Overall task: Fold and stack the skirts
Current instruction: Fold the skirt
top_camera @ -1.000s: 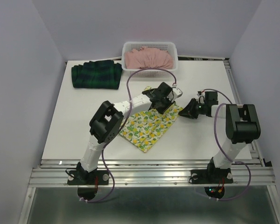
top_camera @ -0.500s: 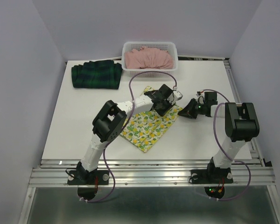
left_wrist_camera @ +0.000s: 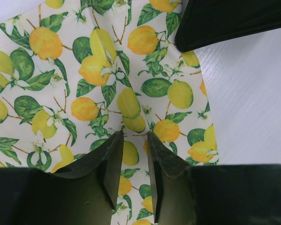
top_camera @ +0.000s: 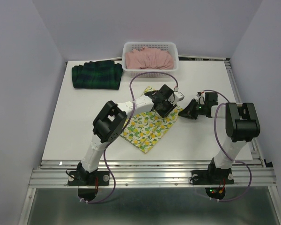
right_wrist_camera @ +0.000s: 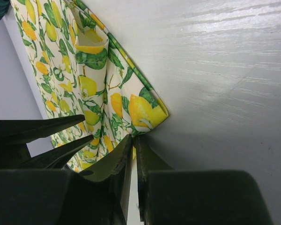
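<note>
The lemon-print skirt (top_camera: 150, 125) lies flat near the table's middle; it also shows in the left wrist view (left_wrist_camera: 84, 70) and the right wrist view (right_wrist_camera: 98, 89). My left gripper (top_camera: 165, 107) sits low over its far right part, jaws a narrow gap apart with flat cloth showing between them (left_wrist_camera: 135, 136). My right gripper (top_camera: 182, 114) is at the skirt's right corner, shut on the cloth's edge (right_wrist_camera: 133, 137). The plaid skirt (top_camera: 97, 75) lies folded at the back left. The pink skirt (top_camera: 149, 58) lies in the basket.
The white lattice basket (top_camera: 174, 47) stands at the back centre. The two grippers are close together; the right one shows at the top of the left wrist view (left_wrist_camera: 225, 18). Bare white table (right_wrist_camera: 215, 70) lies right of the skirt.
The left gripper shifted slightly down and right on the lemon skirt. The right gripper stayed at the skirt's right corner.
</note>
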Robot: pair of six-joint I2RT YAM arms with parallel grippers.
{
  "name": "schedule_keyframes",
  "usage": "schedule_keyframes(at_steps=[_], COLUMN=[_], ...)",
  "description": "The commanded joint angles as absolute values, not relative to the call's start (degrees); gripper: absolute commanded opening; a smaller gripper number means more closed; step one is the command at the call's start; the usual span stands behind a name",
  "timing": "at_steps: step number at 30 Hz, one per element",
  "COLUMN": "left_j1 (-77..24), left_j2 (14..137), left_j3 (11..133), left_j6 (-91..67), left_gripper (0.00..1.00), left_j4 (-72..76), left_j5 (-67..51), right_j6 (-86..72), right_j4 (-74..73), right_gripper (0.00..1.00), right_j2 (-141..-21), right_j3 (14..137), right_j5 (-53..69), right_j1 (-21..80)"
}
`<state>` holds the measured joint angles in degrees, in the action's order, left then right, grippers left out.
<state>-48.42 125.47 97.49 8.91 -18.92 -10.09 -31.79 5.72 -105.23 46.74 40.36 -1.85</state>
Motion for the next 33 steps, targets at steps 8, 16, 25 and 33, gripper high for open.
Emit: schedule_keyframes(at_steps=[8,16,25,33], left_j1=[-49.0,-49.0,-49.7,-52.0], left_j2=[124.2,124.7,123.2,122.2], left_j3=[99.7,99.8,99.7,98.6], left_j6=[7.8,7.7,8.5,8.0], left_gripper=[0.39,0.28,0.00,0.00], left_j4=[-18.5,-17.6,-17.1,-17.1], left_j5=[-10.3,-9.4,-10.4,-9.9], right_j6=[-30.1,-30.1,-29.9,-30.1], right_j4=[3.2,3.3,3.0,2.9], right_gripper=[0.13,0.13,0.10,0.09], right_j2=[-107.8,-108.0,-108.5,-108.2], right_j3=[45.0,44.7,44.9,44.7], right_j5=[35.4,35.6,35.6,35.1], right_j1=[-1.7,-1.7,-1.7,-1.7])
